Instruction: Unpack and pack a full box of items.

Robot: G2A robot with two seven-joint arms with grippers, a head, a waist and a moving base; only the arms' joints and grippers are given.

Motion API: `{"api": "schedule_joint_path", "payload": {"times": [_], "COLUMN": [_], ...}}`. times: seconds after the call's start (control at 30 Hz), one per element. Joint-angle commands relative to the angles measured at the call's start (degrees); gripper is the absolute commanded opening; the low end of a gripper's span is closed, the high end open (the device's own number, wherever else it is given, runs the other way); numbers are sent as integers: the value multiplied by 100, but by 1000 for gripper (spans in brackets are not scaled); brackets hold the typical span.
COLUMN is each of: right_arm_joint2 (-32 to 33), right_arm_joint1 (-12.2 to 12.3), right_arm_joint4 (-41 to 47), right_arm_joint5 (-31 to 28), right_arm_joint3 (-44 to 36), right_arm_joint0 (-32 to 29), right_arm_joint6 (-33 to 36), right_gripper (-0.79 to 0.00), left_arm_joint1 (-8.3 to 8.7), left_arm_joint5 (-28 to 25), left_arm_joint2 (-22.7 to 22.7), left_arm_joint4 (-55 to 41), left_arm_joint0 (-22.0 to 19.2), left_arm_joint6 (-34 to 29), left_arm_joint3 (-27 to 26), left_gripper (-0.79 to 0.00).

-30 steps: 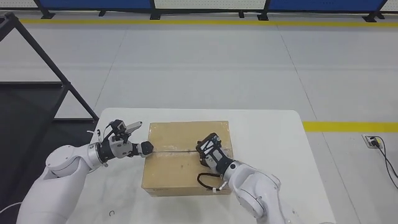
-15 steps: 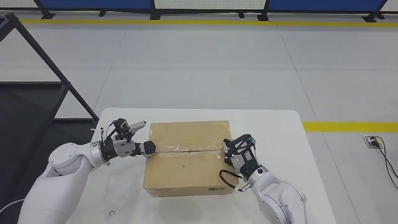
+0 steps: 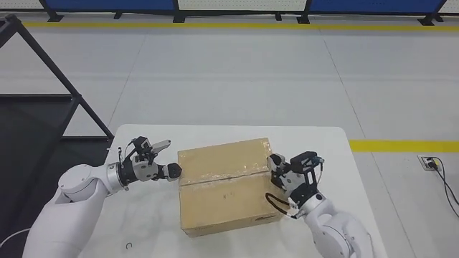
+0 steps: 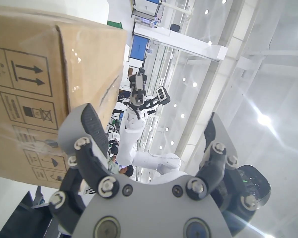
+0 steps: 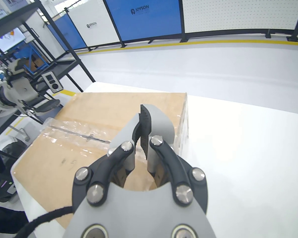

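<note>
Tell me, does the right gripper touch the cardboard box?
Cannot tell. In the right wrist view the right gripper overlaps the cardboard box, but neither contact nor gap shows plainly.

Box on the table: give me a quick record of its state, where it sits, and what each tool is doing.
box: cardboard, flaps shut, clear tape along the top seam
place: on the white table, turned slightly askew
left tool: open, beside the box's left end; contact unclear
right tool: shut, over the box's right end
</note>
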Motion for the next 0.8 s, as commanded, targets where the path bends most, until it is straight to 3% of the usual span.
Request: {"api": "schedule_joint_path", "payload": {"times": [0.0,0.07,0.1,0.17,0.2,0.23,0.27,0.6,0.63,0.67,0.7,0.77], "right_arm_joint2": [51,162,210,210,210,210,210,164,168,148,121,98], "right_arm_joint1": [3,20,26,26,26,26,26,29,31,29,31,33], "right_arm_joint4": [712,1312,1351,1351,1351,1351,1351,1445,1505,1609,1688,1888], "right_arm_joint5": [-365,-410,-72,-72,-72,-72,-72,-118,-113,-123,-186,-199], "right_arm_joint3": [142,435,548,548,548,548,548,453,422,367,310,207], "right_arm_joint0": [61,235,313,313,313,313,313,238,214,189,168,125], "right_arm_joint6": [65,512,816,816,816,816,816,748,705,659,662,672], "right_gripper": [-785,-785,-785,-785,-600,-74,0,0,-403,-542,-785,-785], "left_arm_joint1": [-2,-6,-9,-15,-17,-18,-19,-36,-38,-40,-42,-44], "left_arm_joint5": [-4,-10,-17,-24,-26,-27,-33,-217,-229,-243,-244,-250], "left_arm_joint2": [2,3,13,25,28,29,23,-48,-53,-57,-56,-56], "left_arm_joint4": [3,-15,-10,-18,-15,-13,-21,-151,-164,-178,-176,-173], "left_arm_joint0": [-3,4,10,15,14,12,7,-39,-44,-45,-47,-53], "left_arm_joint6": [-5,-9,-16,-11,-10,-10,-4,10,10,10,8,0], "left_arm_joint3": [8,19,17,14,13,16,15,-92,-100,-104,-106,-107], "left_gripper": [0,0,0,0,0,0,0,0,0,0,0,0]}}
